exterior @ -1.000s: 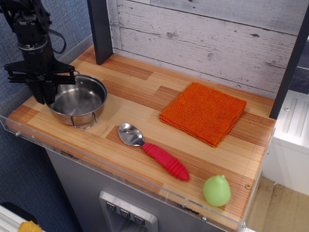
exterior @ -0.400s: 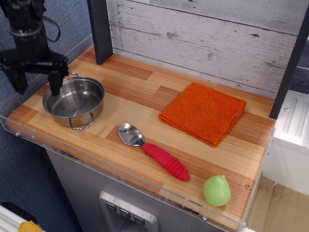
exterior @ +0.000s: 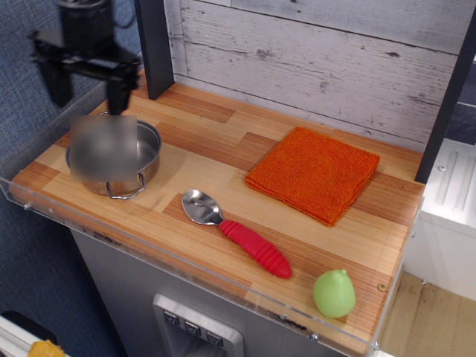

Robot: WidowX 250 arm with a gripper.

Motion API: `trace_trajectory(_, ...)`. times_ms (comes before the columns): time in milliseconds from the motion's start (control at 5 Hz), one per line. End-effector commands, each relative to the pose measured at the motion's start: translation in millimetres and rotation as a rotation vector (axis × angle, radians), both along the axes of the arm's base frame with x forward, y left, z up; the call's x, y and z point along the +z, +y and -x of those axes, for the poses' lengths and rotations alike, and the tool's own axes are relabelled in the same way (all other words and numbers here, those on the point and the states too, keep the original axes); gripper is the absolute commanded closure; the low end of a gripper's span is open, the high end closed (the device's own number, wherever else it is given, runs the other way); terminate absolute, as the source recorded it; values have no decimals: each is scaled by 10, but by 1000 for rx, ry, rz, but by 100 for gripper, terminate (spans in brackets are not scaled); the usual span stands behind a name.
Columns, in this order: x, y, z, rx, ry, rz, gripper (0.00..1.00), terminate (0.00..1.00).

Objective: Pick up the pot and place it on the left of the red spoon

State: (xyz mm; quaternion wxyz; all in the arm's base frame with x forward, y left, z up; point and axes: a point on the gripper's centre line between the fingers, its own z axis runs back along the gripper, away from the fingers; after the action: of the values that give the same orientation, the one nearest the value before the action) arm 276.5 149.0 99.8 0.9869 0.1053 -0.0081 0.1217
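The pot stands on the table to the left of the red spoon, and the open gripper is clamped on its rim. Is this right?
Not quite. The pot does stand on the table, left of the red spoon, but the open gripper is not clamped on its rim: it hangs above the pot, apart from it. The observation.image view shows this.

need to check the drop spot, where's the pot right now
The pot sits on the wooden counter at its left end, left of the red spoon, with the open gripper above it.
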Motion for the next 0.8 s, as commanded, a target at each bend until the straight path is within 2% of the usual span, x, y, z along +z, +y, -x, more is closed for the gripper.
trace_trajectory(0, 290, -623, -74, -82, -75, -10, 0, 0)
trace_trajectory(600, 294, -1649, -260, -308, -128, 65, 0, 0)
